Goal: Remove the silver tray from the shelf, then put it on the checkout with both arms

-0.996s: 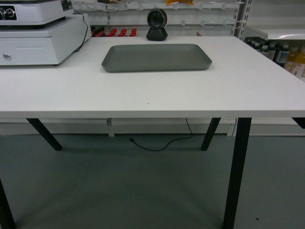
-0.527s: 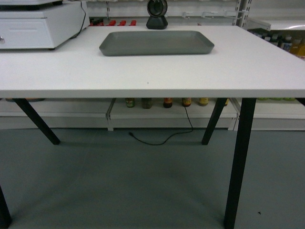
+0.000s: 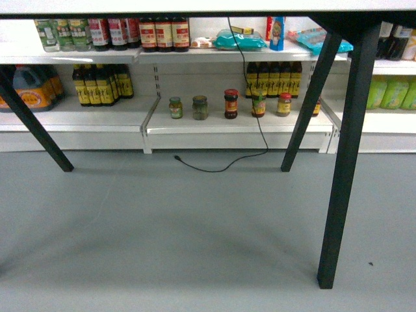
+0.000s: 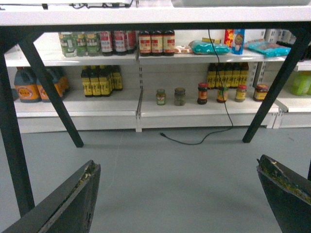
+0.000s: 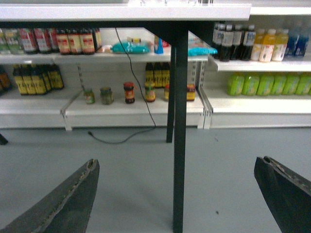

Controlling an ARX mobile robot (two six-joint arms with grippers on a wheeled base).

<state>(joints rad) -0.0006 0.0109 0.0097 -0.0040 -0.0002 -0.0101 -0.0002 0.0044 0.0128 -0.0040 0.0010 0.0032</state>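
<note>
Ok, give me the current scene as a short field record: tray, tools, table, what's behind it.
silver tray: its edge shows at the top of the left wrist view
left tool: open, empty, low over the grey floor
right tool: open, empty, facing a black table leg
white tabletop: only its underside edge shows, at the top of the head view
white store shelves: behind the table, holding small glass jars and dark sauce bottles
black cable: hangs from the table to the floor
</note>
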